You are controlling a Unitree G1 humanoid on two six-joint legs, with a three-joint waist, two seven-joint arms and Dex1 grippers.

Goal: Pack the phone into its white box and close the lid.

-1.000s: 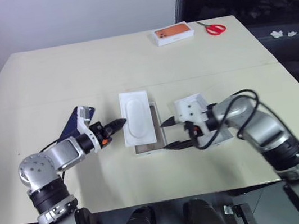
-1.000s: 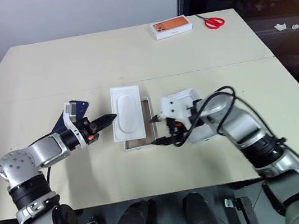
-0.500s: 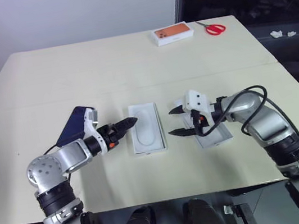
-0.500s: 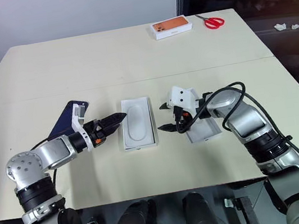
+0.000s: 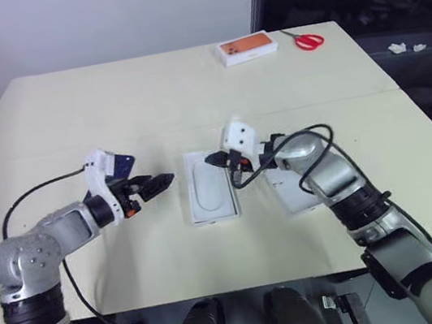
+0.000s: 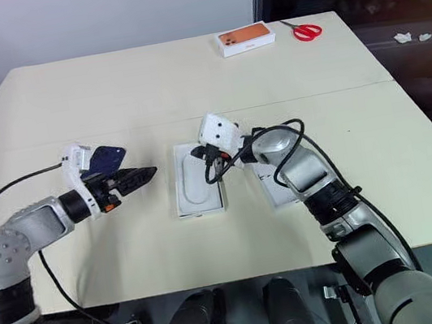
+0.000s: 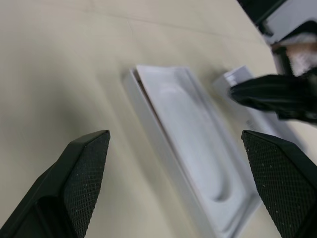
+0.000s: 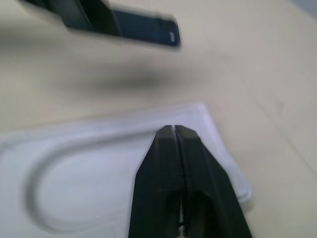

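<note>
Cream worktop (image 5: pixel 188 92) fills the scene, with an orange-topped box (image 5: pixel 248 47) and red scissors (image 5: pixel 310 39) at its far edge. Leftmost, the phone (image 5: pixel 122 164) lies flat just behind the left tool (image 5: pixel 163 181), whose fingers stand wide apart, empty. Centre, the white box (image 5: pixel 211 196) holds a white insert with oval recess (image 7: pixel 195 148). The right wrist view shows the right tool (image 8: pixel 174 130) pinched shut over it. Rightmost lies the lid (image 5: pixel 296 192). No writing is readable.
</note>
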